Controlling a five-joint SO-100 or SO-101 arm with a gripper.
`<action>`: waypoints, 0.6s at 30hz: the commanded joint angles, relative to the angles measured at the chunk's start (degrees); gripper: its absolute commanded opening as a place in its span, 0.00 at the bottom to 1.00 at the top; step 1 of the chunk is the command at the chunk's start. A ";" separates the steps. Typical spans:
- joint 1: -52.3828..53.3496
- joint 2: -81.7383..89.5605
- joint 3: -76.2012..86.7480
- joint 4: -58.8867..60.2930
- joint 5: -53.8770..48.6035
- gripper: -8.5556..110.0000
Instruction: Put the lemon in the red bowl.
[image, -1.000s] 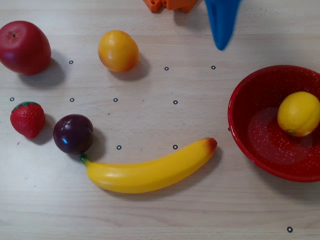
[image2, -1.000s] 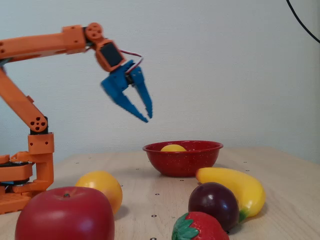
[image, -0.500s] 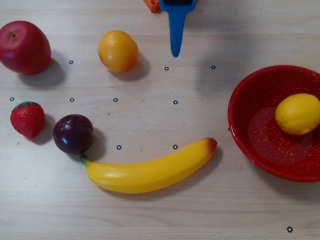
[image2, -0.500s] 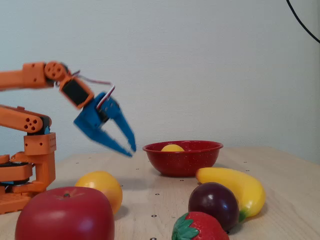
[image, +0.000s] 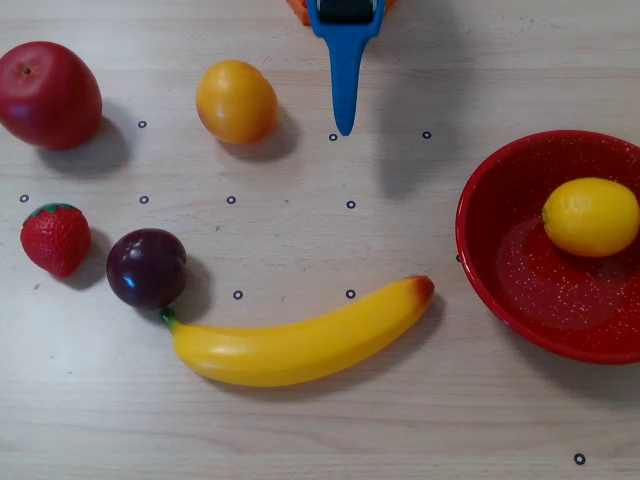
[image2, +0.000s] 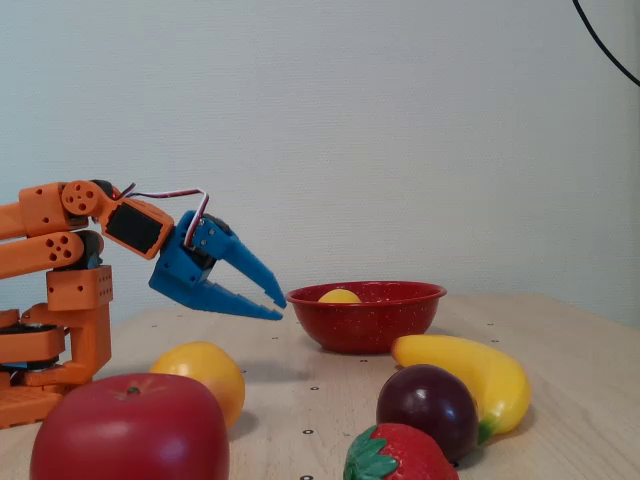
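The lemon (image: 590, 216) is a plain yellow oval lying inside the red bowl (image: 500, 270) at the right edge of the overhead view. In the fixed view only the lemon's top (image2: 340, 296) shows above the red bowl's rim (image2: 400, 310). My gripper (image: 344, 122) is blue and hangs above the table at the top middle, well left of the bowl. In the fixed view the gripper (image2: 277, 304) has its jaws apart and holds nothing, its tips just left of the bowl's rim.
A rounder orange-yellow fruit (image: 236, 101), a red apple (image: 47, 94), a strawberry (image: 56, 238), a dark plum (image: 146, 267) and a long banana (image: 300, 340) lie on the wooden table. The orange arm base (image2: 50, 300) stands at the left of the fixed view.
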 joint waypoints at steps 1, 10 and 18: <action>-0.44 0.09 0.88 -0.97 0.18 0.07; -0.26 0.09 0.88 5.98 -4.13 0.07; -0.88 0.09 0.88 8.79 -7.03 0.07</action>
